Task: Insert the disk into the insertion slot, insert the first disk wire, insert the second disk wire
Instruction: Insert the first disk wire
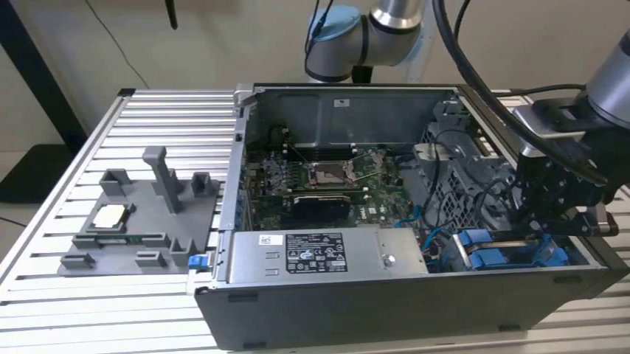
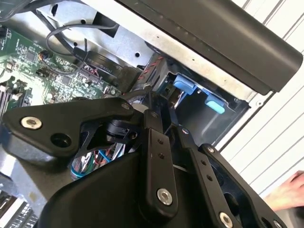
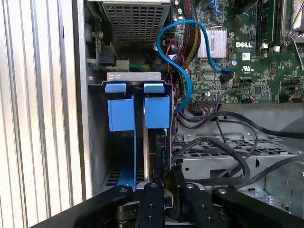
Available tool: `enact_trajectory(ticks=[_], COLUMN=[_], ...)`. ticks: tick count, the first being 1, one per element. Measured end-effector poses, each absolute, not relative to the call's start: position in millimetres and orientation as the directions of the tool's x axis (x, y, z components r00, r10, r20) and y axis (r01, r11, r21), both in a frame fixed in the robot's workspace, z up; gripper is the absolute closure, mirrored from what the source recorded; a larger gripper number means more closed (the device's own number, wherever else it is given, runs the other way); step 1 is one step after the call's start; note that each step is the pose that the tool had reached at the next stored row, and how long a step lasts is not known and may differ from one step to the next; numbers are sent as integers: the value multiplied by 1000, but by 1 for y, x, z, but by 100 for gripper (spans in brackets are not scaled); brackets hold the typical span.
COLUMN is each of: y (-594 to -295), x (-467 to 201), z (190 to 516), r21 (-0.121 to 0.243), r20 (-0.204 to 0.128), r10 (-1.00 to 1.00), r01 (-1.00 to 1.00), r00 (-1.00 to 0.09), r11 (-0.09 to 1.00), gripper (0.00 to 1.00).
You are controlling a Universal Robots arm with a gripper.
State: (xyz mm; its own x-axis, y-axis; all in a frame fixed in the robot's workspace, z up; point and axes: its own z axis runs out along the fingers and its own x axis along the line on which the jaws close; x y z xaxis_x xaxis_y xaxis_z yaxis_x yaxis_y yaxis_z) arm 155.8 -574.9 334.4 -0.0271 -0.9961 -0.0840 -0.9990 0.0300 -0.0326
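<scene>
black metal gripper [image 3: 168,183], fingers drawn narrow, poised at the insertion slot [image 3: 95,142] — a grey metal bay with glossy blue tabs — where the disk [image 3: 150,147], thin and silvery, stands on edge inside.

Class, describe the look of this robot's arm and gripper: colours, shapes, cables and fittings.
The arm has round silver-grey tubular segments with light blue caps at the joints. Thick black cables hang along it. The gripper is matt black, built of flat, rounded link bars joined by silver screw heads on a bulky black body.
</scene>
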Motion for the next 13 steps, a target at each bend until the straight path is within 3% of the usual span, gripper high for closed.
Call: enact_trajectory(ticks=[8,10,13], y=[-575,-575,-575], x=[156,156,156], z=[327,327,338], r21=[-32,-31,-29], r20=[-83,-85,-84], r10=[-996,-996,-996], r01=[-999,-999,-999], r00=[-28,-28,-28], r11=[30,30,30], gripper=[80,73,73])
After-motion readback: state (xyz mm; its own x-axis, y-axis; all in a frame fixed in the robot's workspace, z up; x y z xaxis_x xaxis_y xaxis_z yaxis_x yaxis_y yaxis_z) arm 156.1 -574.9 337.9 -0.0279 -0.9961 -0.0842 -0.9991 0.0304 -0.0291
